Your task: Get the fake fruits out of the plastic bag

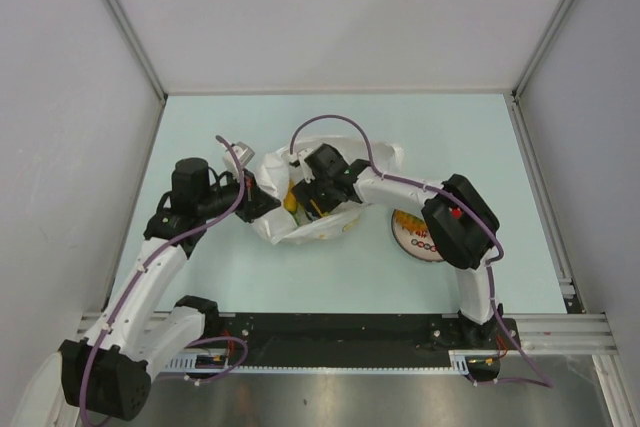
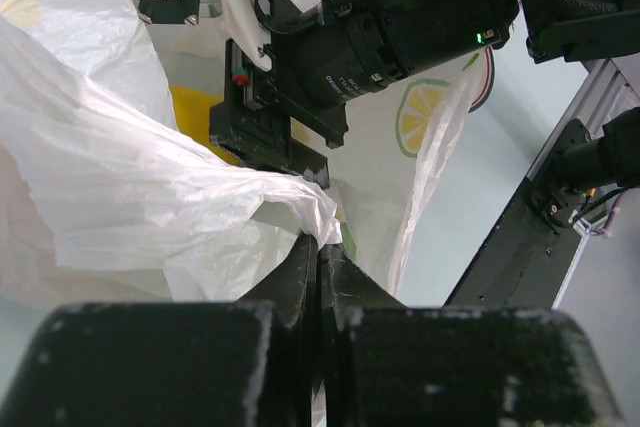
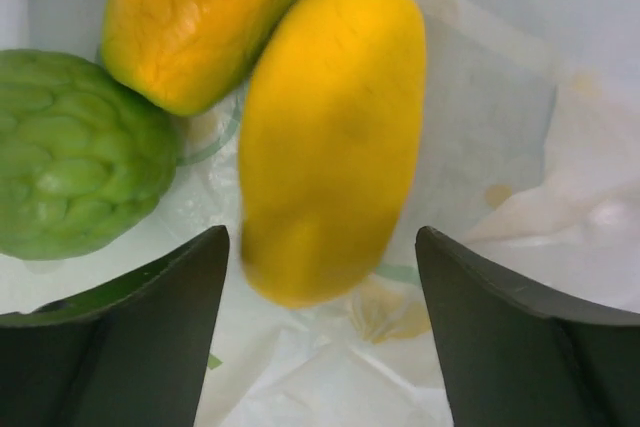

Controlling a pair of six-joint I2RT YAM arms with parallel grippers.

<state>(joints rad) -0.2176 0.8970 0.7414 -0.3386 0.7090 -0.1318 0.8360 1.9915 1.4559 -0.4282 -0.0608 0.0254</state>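
The plastic bag lies crumpled at the table's middle, thin and white. My left gripper is shut on a fold of the bag's rim and holds it up. My right gripper is inside the bag, open, with its fingers on either side of the near end of a smooth yellow fruit, with a gap on both sides. Beside it lie a yellow-orange fruit and a green lumpy fruit, all resting on the bag's inner film. In the top view the right gripper covers most of the fruits.
A round white plate with coloured marks sits right of the bag, partly under the right arm. In the left wrist view the right arm's wrist camera hangs close above the bag's mouth. The black base rail runs along the near edge.
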